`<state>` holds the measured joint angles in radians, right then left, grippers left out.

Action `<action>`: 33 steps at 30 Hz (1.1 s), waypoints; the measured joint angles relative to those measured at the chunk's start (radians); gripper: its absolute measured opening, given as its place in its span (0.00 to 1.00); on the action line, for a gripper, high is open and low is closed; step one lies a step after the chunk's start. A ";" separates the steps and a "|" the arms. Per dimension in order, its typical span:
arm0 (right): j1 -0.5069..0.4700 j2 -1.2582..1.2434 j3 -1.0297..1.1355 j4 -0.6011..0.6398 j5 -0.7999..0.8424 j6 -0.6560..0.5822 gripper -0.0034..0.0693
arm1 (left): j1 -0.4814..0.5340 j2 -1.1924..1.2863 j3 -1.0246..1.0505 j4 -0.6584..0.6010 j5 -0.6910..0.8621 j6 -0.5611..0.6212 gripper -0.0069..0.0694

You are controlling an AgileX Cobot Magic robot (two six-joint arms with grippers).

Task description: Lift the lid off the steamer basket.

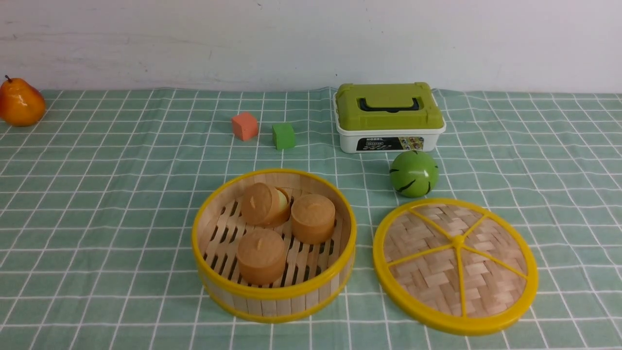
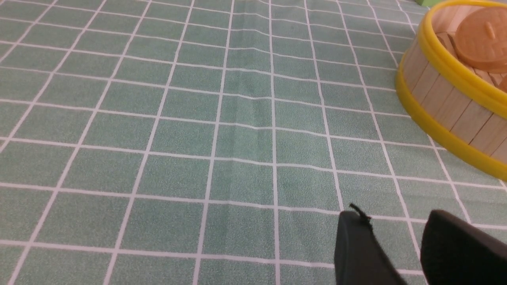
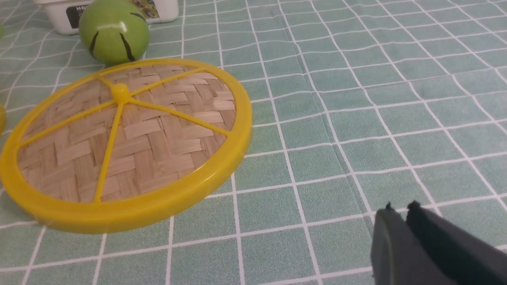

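The steamer basket (image 1: 274, 291) stands uncovered on the checked cloth, with three brown round buns (image 1: 262, 255) inside. The lid (image 1: 456, 265) lies flat on the cloth to the basket's right, apart from it. It also shows in the right wrist view (image 3: 122, 142). Neither gripper shows in the front view. My left gripper (image 2: 396, 219) is open and empty over bare cloth, with the basket's wall (image 2: 443, 107) off to one side. My right gripper (image 3: 400, 209) is shut and empty over bare cloth, well apart from the lid.
A green striped ball (image 1: 414, 173) sits just behind the lid. A white box with a green lid (image 1: 388, 116) stands behind it. An orange cube (image 1: 244, 126) and a green cube (image 1: 283, 135) lie at the back middle. A pear (image 1: 19, 103) sits far left.
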<state>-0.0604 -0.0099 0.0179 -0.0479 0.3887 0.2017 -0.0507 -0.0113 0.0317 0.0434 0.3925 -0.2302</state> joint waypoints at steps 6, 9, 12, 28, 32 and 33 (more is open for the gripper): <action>0.000 0.000 0.000 0.000 0.000 0.000 0.09 | 0.000 0.000 0.000 0.000 0.000 0.000 0.40; 0.000 0.000 0.000 0.000 0.000 0.000 0.10 | 0.000 0.000 0.000 0.000 0.000 0.000 0.40; 0.000 0.000 0.000 0.000 0.000 0.000 0.10 | 0.000 0.000 0.000 0.000 0.000 0.000 0.40; 0.000 0.000 0.000 0.000 0.000 0.000 0.14 | 0.000 0.000 0.000 0.000 0.000 0.000 0.40; 0.000 0.000 0.000 0.000 0.000 0.000 0.14 | 0.000 0.000 0.000 0.000 0.000 0.000 0.40; 0.000 0.000 0.000 0.000 0.000 0.000 0.15 | 0.000 0.000 0.000 0.000 0.000 0.000 0.40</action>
<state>-0.0604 -0.0099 0.0179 -0.0479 0.3891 0.2017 -0.0507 -0.0113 0.0317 0.0434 0.3925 -0.2302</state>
